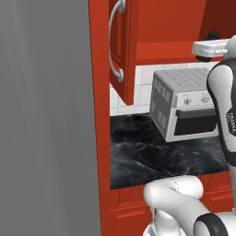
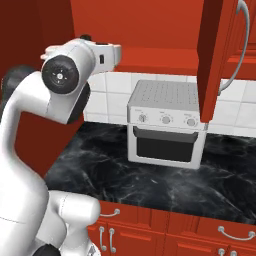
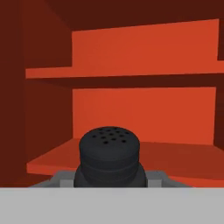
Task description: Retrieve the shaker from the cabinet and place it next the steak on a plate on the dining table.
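Shaker (image 3: pixel 109 157): a small black cylinder with a perforated dome top, upright in the gripper, in front of the lower shelf's edge, right at the bottom centre of the hand view, very close to the camera.
Gripper (image 2: pixel 118 54): is just in front of the open cabinet at shelf height; grey finger parts flank the shaker's base on both sides in the hand view.
Fingers: they press on the shaker.
Door (image 1: pixel 120 46): swung open, its curved handle (image 1: pixel 113 41) facing out, clear of the arm.
Below: a toaster oven (image 2: pixel 167 122) on the black counter (image 2: pixel 165 182), directly under the cabinet.
Handling: probably light and rigid, with a smooth ribbed side; likely a little slippery, and it could tip easily if nudged high.
Where to grip: across the straight lower body, below the dome, with the fingers level so it stays upright.
Risk: moving it away may knock it against the shelf lip or the door edge.
Task stage: retrieval only; steak, plate and table lie elsewhere.
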